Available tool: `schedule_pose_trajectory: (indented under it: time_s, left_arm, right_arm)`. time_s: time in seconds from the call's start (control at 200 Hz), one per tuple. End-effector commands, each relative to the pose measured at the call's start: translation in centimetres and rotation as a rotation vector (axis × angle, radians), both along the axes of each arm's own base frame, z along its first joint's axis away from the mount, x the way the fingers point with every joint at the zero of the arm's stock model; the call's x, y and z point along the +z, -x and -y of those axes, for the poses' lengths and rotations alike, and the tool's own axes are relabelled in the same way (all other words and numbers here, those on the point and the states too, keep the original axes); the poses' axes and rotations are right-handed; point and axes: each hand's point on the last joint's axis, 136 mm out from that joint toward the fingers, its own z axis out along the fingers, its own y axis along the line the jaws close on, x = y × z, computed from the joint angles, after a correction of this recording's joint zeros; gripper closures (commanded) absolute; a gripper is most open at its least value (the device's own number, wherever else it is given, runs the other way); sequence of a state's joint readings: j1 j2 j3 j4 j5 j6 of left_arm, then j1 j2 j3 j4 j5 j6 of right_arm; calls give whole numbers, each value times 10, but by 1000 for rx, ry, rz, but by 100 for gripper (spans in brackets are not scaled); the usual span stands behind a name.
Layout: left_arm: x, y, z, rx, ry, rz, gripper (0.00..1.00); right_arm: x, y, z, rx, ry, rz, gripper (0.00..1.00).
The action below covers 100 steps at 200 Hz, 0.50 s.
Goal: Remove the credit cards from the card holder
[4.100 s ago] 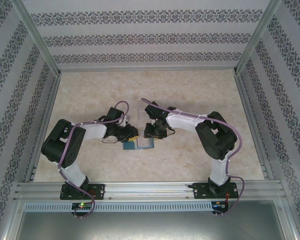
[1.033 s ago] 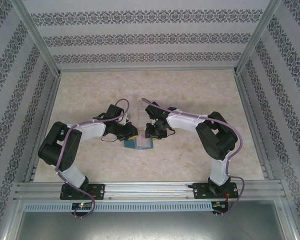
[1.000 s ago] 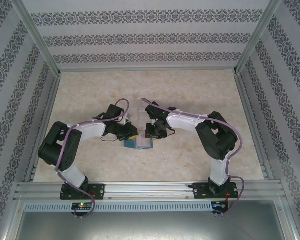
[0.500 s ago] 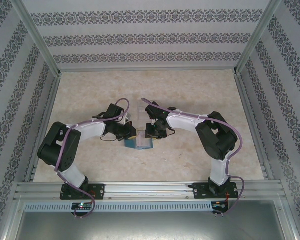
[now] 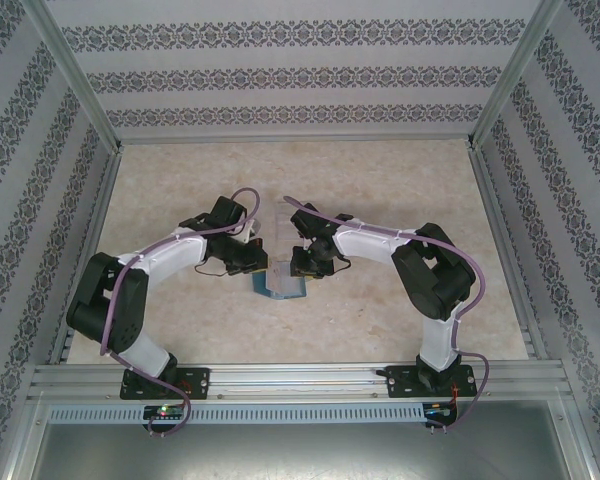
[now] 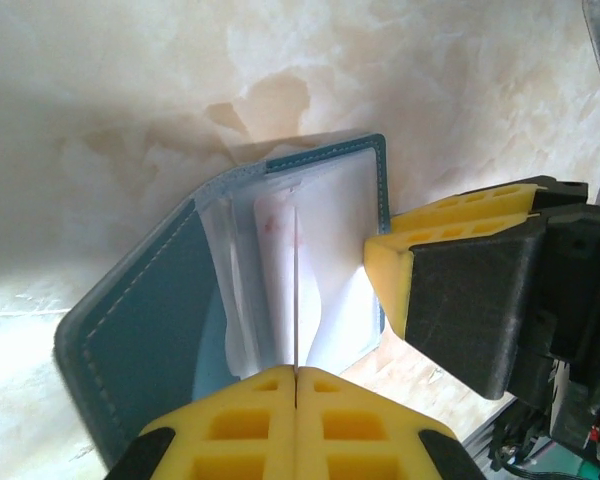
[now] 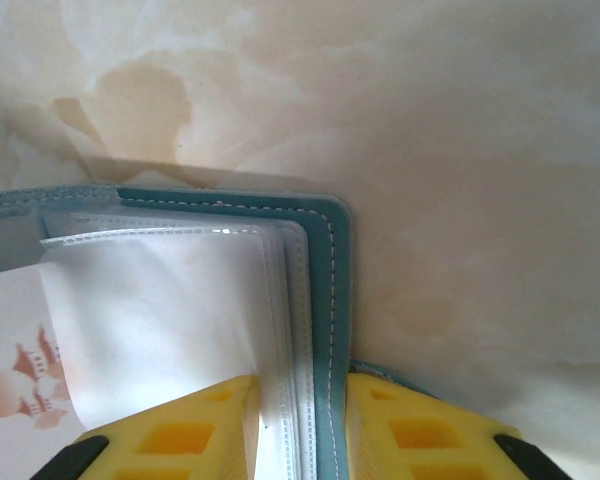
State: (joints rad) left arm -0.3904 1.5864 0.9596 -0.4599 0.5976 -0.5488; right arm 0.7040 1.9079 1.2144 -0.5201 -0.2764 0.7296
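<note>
The teal card holder (image 5: 280, 290) lies open on the table between both arms. My left gripper (image 6: 296, 372) is shut on the near edge of a thin whitish credit card (image 6: 295, 300) that stands edge-on among the holder's clear sleeves. The holder's teal cover (image 6: 140, 310) spreads to the left. My right gripper (image 7: 300, 400) is shut on the card holder (image 7: 332, 290), clamping its teal cover and stitched clear sleeves. The left gripper's pale card with reddish marks (image 7: 10, 370) shows at the left. From above, the left gripper (image 5: 258, 265) and right gripper (image 5: 305, 268) meet over the holder.
A clear plastic tray (image 5: 280, 215) sits just behind the two grippers. A yellow finger (image 6: 450, 250) of the right arm stands close to the holder's right edge. Patterned walls and metal rails (image 5: 280, 378) enclose the marble table top (image 5: 400, 190).
The left gripper has closed on the card's edge. The left arm's elbow has swung left and toward its base, while its wrist sits slightly farther back. The right arm has stayed put.
</note>
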Motion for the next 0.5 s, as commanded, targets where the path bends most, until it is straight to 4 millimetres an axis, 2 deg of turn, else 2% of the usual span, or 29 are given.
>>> schedule_pose_trajectory:
  time_s: [0.0,0.255,0.495]
  left_arm:
    - [4,8,-12,-28,-66,-22,100]
    - [-15,10,-18,21,-112,-85,100]
    - [-22,6,-21,92,-124,-103,100]
  right_arm:
    - [-6,7,10,-1,34,-21,73]
    - [-6,7,11,0,36,-21,72]
    - [-7,8,11,2,35,-24,72]
